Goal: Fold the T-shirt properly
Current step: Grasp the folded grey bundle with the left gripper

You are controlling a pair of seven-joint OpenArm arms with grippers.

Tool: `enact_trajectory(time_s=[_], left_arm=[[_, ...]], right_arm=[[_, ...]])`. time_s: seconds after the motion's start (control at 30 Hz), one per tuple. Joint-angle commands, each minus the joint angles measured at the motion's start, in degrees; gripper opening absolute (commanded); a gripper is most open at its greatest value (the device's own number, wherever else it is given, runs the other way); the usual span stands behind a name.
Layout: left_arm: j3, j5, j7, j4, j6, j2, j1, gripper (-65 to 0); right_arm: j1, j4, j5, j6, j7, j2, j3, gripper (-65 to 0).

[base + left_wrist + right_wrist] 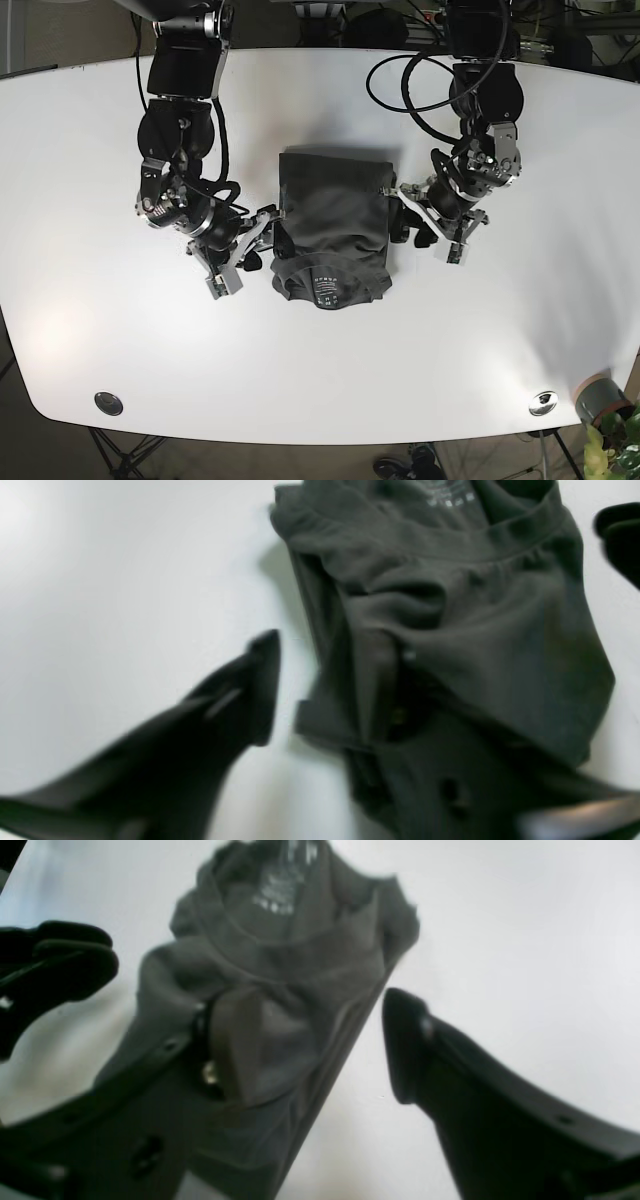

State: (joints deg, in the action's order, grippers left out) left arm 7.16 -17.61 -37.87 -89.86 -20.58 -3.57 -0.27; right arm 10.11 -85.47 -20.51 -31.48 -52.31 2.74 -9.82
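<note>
The dark grey T-shirt [333, 225] lies folded into a narrow block mid-table, with its collar and label [327, 288] toward the near edge. My left gripper [402, 214] is at the shirt's right edge in the base view. In the left wrist view the left gripper [335, 650] is open: one finger [260, 680] is over bare table and the other is over the shirt. My right gripper [266, 236] is at the opposite edge. The right gripper [302, 1007] is also open and straddles the shirt's [300, 965] side, one finger [415, 1060] over the table.
The white table [120, 330] stretches wide on all sides of the shirt. Both arms reach in from the far edge with looped cables [420, 90]. Two round grommets [108, 403] sit near the front edge. A potted plant [605, 405] stands off the table at the front right.
</note>
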Motion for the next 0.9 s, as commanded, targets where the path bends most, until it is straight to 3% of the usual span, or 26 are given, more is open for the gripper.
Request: enact_trajectory(time_s=[0.0,0.07,0.43,0.6,0.67,0.87], left_arm=[[1.9,-0.4,-0.1,-1.6,0.1,-1.0,-1.4,-30.6],[4.1,-0.4,-1.3,-2.8,0.1,-1.0,-2.1,-27.6],[4.5,0.0,-1.9,-6.3,0.1,-0.7,-2.5,-27.6],[-1.2,0.0,-1.6,-8.5,0.4,-0.6,-2.5,-27.8],[-3.9,0.0,0.0,-8.6,2.7,-0.6,-2.5,-27.8],[-16.3,0.1,8.4,-7.2,15.5,-0.6,-3.0,-27.4]], right_arm=[[-0.3,-7.0,-1.1,-0.30,0.8,0.1,0.0,-23.6],[-0.9,-9.7,-1.1,-0.30,-1.1,0.0,0.0,-22.7],[-7.1,-18.3,-0.4,-0.30,-2.9,-1.4,2.4,-22.7],[-10.5,-21.4,-0.4,-0.30,-2.6,-2.6,3.4,-22.7],[-11.3,-22.5,-0.4,-0.30,-2.5,-2.6,2.7,-22.7],[-12.1,-23.8,-0.5,-0.30,-2.5,-2.6,-0.3,-22.7]])
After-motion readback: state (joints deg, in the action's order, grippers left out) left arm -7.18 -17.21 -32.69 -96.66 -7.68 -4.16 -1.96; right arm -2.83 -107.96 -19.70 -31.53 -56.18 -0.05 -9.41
